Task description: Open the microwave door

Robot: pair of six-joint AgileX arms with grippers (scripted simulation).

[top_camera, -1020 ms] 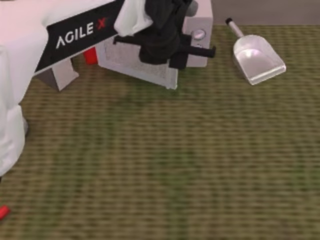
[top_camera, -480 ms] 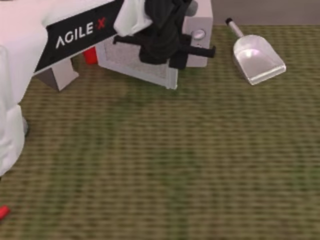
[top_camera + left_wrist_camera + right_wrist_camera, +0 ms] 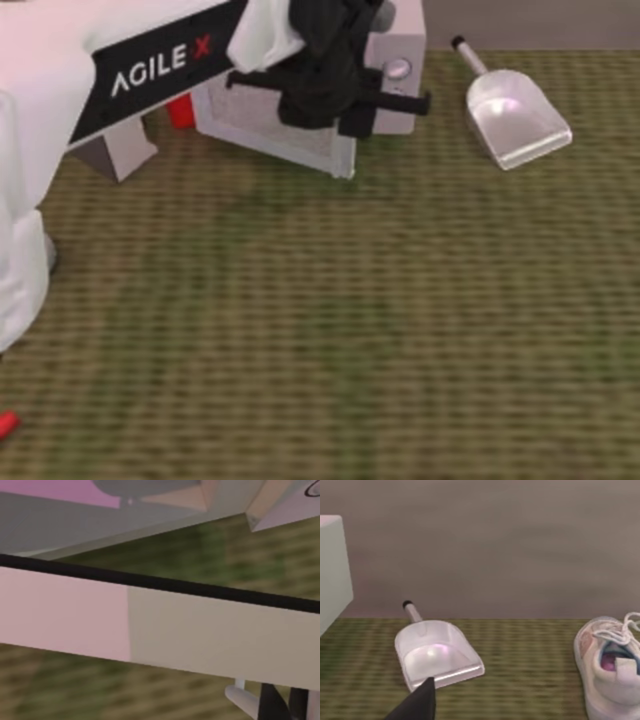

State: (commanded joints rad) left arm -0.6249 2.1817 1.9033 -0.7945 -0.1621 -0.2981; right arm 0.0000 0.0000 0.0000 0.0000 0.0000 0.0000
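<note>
Reaching across from the table's left, the left arm [image 3: 60,90] is seen at 11 o'clock in the top view, its dark left gripper [image 3: 330,75] placed over the microwave [image 3: 400,40] at 12 o'clock. Whether its fingers are spread or pinched cannot be told. The microwave door [image 3: 285,125] is found swung partly out from the front, its free edge angled towards 6 o'clock, with a red object [image 3: 180,112] just beside its hinge side. A broad stretch of green mat [image 3: 350,330] is left open below the door edge. At 1 o'clock a clear scoop [image 3: 515,115] is laid well apart from the microwave.

In the left wrist view the door's edge [image 3: 200,630] is shown close up as a pale band with a dark rim. Only in the right wrist view is a white sneaker [image 3: 610,665] shown, near the scoop [image 3: 437,652]; of the right gripper only one dark fingertip [image 3: 422,702] is seen, so its state cannot be told.
</note>
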